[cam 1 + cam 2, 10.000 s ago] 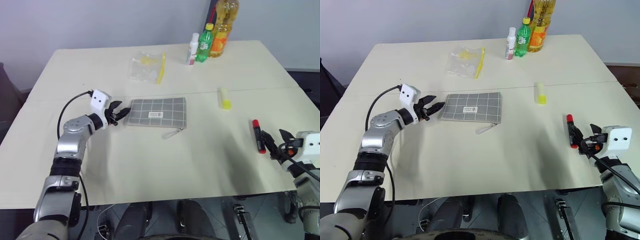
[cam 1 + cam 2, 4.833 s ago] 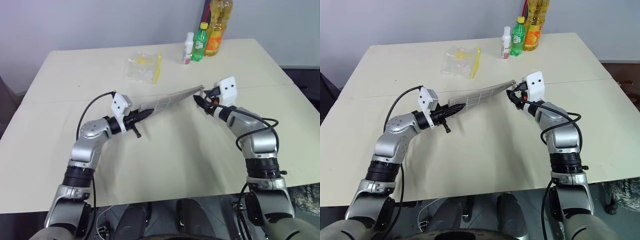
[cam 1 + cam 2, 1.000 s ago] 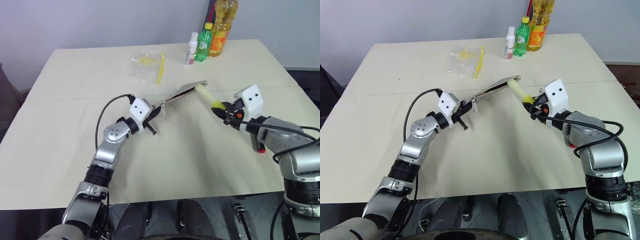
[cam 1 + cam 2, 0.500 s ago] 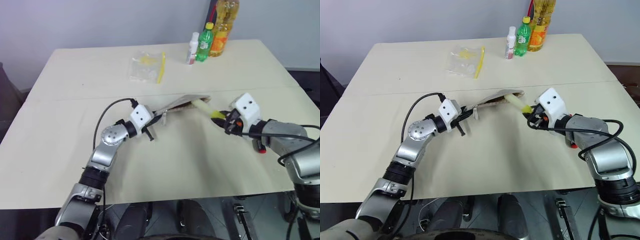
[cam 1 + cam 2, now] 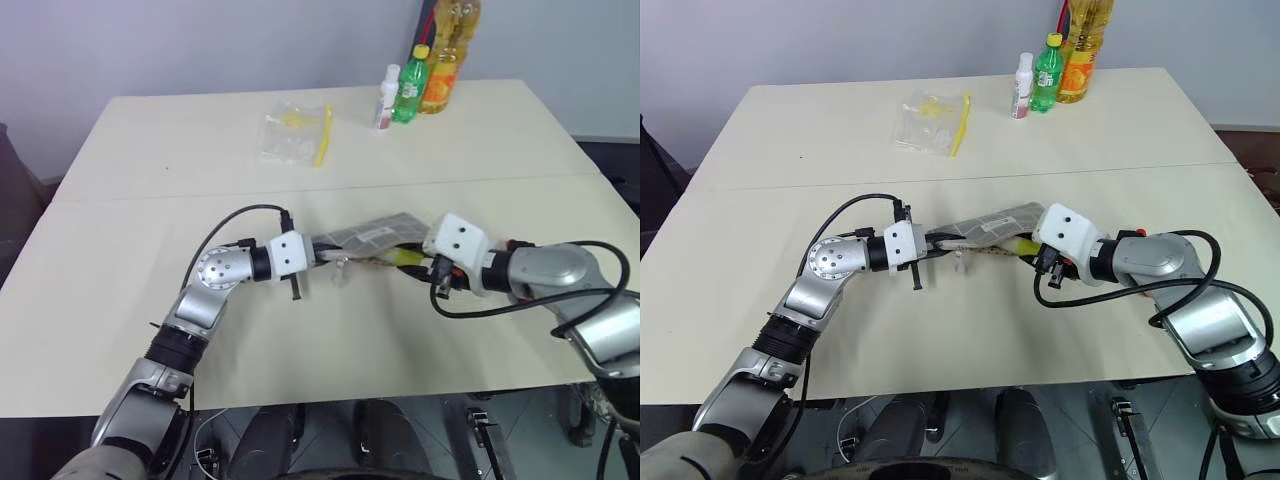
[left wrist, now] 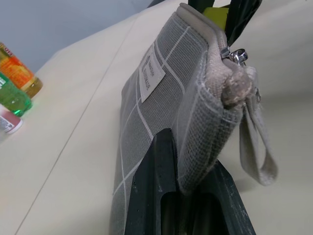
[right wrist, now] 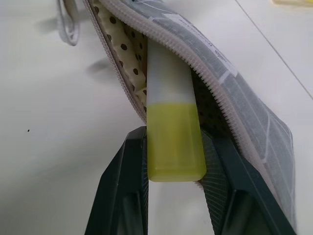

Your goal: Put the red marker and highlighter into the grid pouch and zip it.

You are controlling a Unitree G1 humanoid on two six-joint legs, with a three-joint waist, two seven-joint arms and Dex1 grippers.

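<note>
The grid pouch [image 5: 372, 236], grey with white lines and a small label, hangs just above the table's middle with its zipper open. My left gripper [image 5: 306, 255] is shut on the pouch's end [image 6: 156, 98] beside the pull cord [image 6: 257, 147]. The highlighter [image 7: 171, 122] has its pale end inside the dotted lining and its yellow end outside. My right gripper [image 7: 174, 138] is shut on that yellow end, right at the pouch's mouth [image 5: 405, 257]. The red marker's cap [image 5: 511, 244] peeks out on the table behind my right forearm; the barrel is hidden.
A clear bag with a yellow strip [image 5: 296, 135] lies at the back of the table. Three bottles [image 5: 420, 70] stand at the back edge, right of the middle. A seam crosses the table [image 5: 150, 190] just behind the pouch.
Both grippers have come toward the middle, bringing the pouch from flat on the table to just over it. The highlighter's pale end has gone from the pouch's mouth deeper inside.
</note>
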